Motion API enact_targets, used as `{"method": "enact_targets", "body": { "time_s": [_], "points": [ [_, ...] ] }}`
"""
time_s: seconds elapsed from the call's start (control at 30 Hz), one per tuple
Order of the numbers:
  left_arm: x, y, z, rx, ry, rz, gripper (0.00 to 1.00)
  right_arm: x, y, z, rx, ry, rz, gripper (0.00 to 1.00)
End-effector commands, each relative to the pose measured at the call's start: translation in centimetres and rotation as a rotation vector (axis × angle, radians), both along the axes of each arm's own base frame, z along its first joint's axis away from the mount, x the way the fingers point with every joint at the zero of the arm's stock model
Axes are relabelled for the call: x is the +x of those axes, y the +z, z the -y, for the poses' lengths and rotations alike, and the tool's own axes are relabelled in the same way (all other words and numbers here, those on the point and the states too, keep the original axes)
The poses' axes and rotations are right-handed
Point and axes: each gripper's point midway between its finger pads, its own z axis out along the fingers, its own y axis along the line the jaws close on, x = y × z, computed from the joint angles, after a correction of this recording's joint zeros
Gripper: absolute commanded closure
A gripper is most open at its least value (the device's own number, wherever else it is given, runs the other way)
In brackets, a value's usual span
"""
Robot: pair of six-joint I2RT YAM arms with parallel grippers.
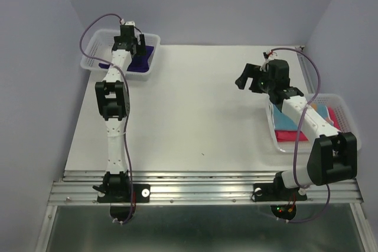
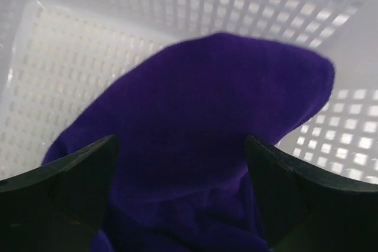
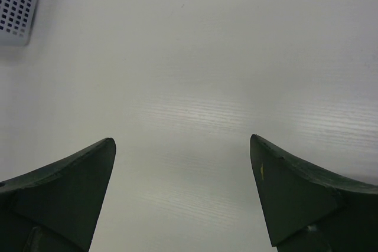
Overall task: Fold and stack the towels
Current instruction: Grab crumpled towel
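No folded stack shows yet: the left pincer (image 2: 180,141) hangs spread wide over the purple towel (image 2: 207,98) bunched in the far-left basket (image 2: 71,57), the right pincer (image 3: 183,143) gapes above the bench (image 1: 201,110), and the other towels (image 1: 283,123) lie in the right basket (image 1: 347,105).

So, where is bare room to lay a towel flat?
The table is bare across its middle, from the left basket to the right basket, also under the right end effector. Both baskets are crowded with towels.

Purple towel (image 2: 201,134) bunched, left basket (image 1: 87,58); pink towel (image 1: 292,136), blue towel (image 1: 283,120), right basket (image 1: 349,113).
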Motion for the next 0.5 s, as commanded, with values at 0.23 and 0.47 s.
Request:
{"method": "enact_targets", "body": {
  "time_s": [0.23,0.47],
  "points": [
    [0.6,-3.1,1.4,-0.017,-0.117,-0.029,0.18,0.1,1.3,-0.5,0.011,0.023,0.073,0.00],
    [-0.1,-5.5,0.9,-0.019,-0.076,-0.079,0.98,0.0,1.3,-0.4,0.005,0.024,0.082,0.00]
  ]
}}
